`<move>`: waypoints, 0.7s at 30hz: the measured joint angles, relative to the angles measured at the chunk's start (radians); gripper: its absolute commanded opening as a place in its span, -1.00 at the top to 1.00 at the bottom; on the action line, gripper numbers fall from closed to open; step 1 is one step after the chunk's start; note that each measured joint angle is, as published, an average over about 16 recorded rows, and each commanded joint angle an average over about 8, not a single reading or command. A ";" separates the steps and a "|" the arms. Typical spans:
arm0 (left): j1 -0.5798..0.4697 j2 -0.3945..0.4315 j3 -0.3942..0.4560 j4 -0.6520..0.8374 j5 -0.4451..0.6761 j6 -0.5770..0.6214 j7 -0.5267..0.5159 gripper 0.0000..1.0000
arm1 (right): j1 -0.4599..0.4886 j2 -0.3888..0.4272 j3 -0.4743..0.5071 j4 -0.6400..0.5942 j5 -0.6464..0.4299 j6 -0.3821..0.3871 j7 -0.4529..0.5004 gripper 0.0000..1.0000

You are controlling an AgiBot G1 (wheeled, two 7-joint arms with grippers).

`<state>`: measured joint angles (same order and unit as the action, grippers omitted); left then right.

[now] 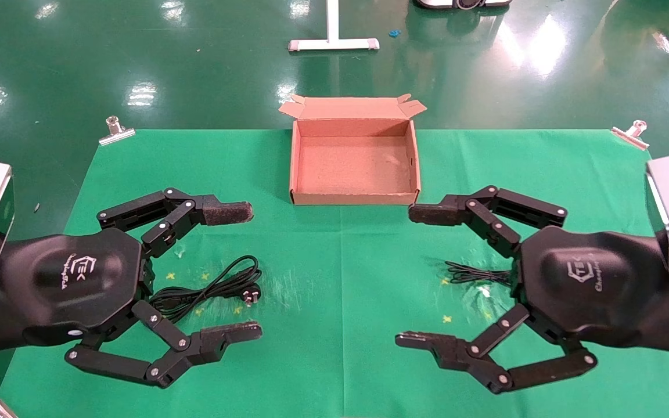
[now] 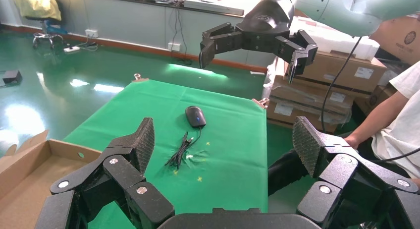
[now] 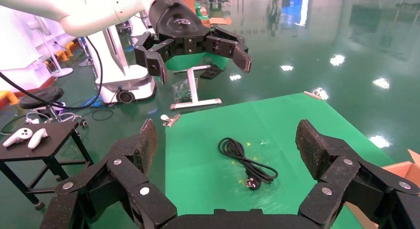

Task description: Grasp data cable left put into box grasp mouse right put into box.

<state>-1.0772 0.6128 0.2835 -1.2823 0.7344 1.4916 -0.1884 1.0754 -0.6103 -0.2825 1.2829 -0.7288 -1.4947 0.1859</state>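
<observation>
Both arms reach inward from opposite sides, well apart; the left tool (image 1: 250,273) and right tool (image 1: 410,277) seemingly hover level, each with fingers spread wide, holding nothing

Bright green cloth (image 1: 334,360) over the table. Plain brown box (image 1: 355,199) at top middle. Black cable (image 1: 207,288) with silver prongs, lower left. Black mouse (image 2: 195,116) with a blue wheel. Black left gripper (image 1: 253,271) and right gripper (image 1: 407,276). Shiny dark green floor (image 1: 195,64).
</observation>
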 measured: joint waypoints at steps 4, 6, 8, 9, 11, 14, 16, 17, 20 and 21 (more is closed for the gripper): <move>0.000 0.000 0.000 0.000 0.000 0.000 0.000 -1.00 | 0.000 0.000 0.000 0.000 0.000 0.000 0.000 -1.00; 0.000 0.000 0.000 0.000 0.000 0.000 0.000 -1.00 | 0.000 0.000 0.000 0.000 0.000 0.000 0.000 -1.00; 0.000 0.000 0.000 0.000 0.000 0.000 0.000 -1.00 | 0.000 0.000 0.000 0.000 0.000 0.000 0.000 -1.00; 0.000 0.000 0.000 0.000 0.000 0.000 0.000 -1.00 | 0.000 0.000 0.000 0.000 0.000 0.000 0.000 -1.00; 0.000 0.000 0.000 0.000 0.000 0.000 0.000 -1.00 | 0.000 0.000 0.000 0.000 0.000 0.000 0.000 -1.00; 0.000 0.000 0.000 0.000 0.000 0.000 0.000 -1.00 | 0.000 0.000 0.000 0.000 0.000 0.000 0.000 -1.00; 0.000 0.000 0.000 0.000 0.000 0.000 0.000 -1.00 | 0.000 0.000 0.000 0.000 0.000 0.000 0.000 -1.00; 0.000 0.000 0.000 0.000 0.000 0.000 0.000 -1.00 | 0.000 0.000 0.000 0.000 0.000 0.000 0.000 -1.00; 0.000 0.000 0.000 0.000 0.000 0.000 0.000 -1.00 | 0.000 0.000 0.000 0.000 0.000 0.000 0.000 -1.00; 0.000 0.000 0.000 0.000 0.000 0.000 0.000 -1.00 | 0.000 0.000 0.000 0.000 0.000 0.000 0.000 -1.00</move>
<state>-1.0772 0.6128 0.2834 -1.2823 0.7344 1.4916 -0.1884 1.0754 -0.6103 -0.2825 1.2829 -0.7288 -1.4948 0.1859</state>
